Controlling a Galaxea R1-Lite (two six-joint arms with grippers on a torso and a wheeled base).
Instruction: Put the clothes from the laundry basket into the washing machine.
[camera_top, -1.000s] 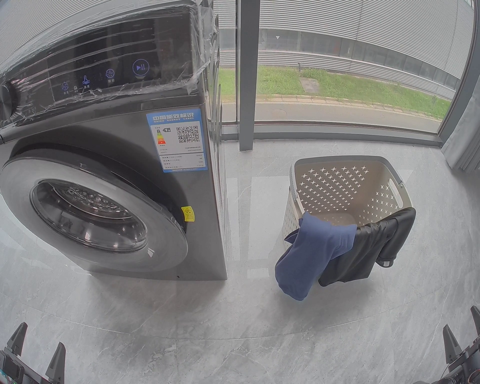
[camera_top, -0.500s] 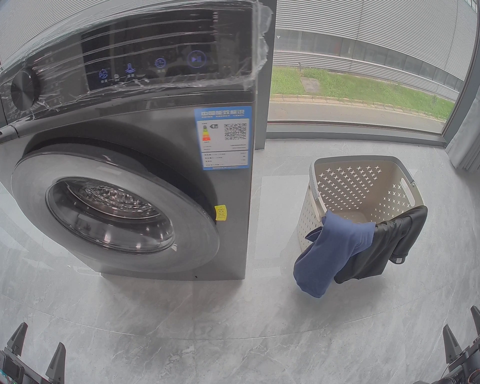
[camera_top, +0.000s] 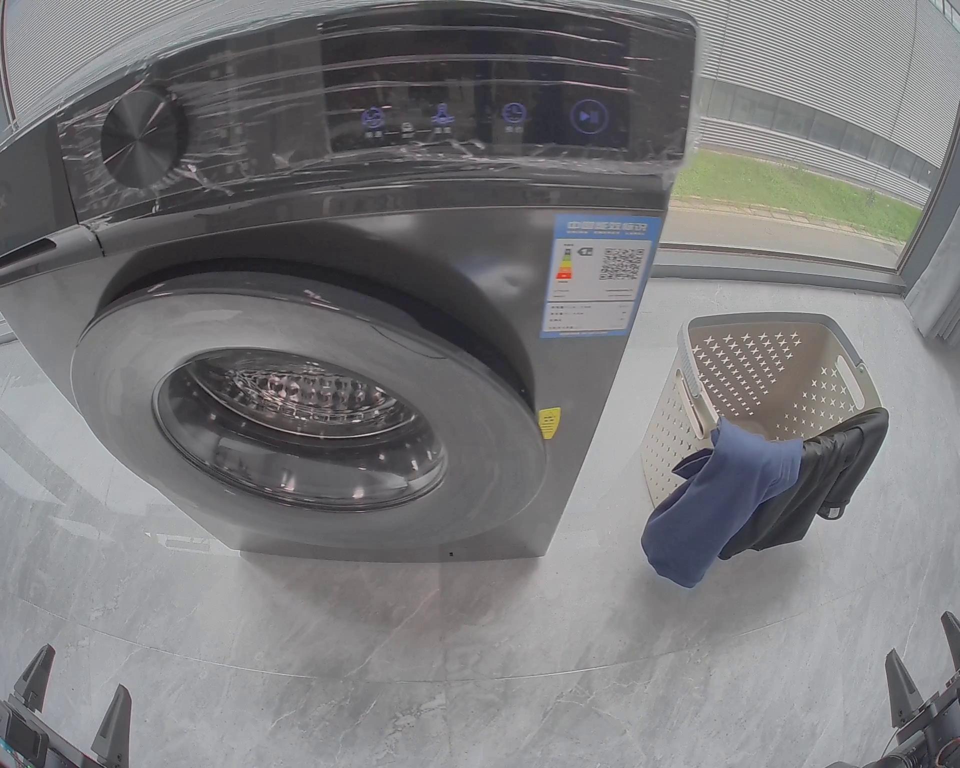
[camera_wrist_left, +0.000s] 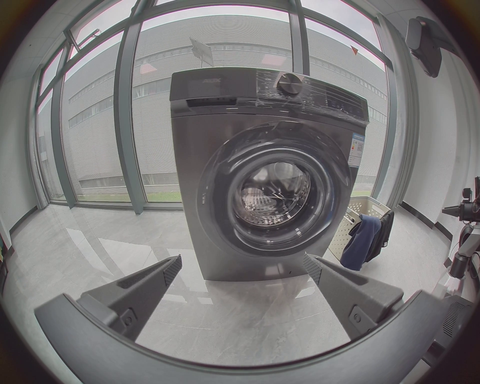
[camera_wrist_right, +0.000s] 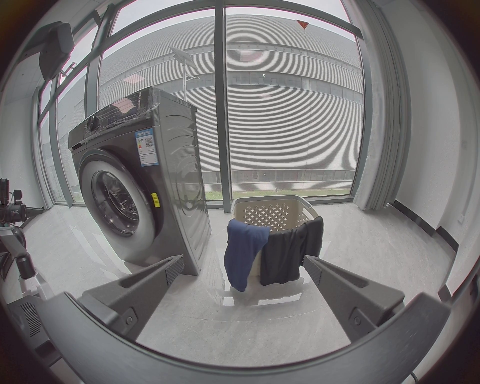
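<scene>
Grey washing machine (camera_top: 400, 240) door (camera_top: 300, 430) shut; left end effector (camera_wrist_left: 242, 261), right end effector (camera_wrist_right: 243, 262) both apart

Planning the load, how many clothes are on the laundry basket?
2: a blue garment and a black one, side by side over the basket's near rim. More may lie hidden inside.

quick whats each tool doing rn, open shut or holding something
left tool: open, holding nothing
right tool: open, holding nothing
</scene>
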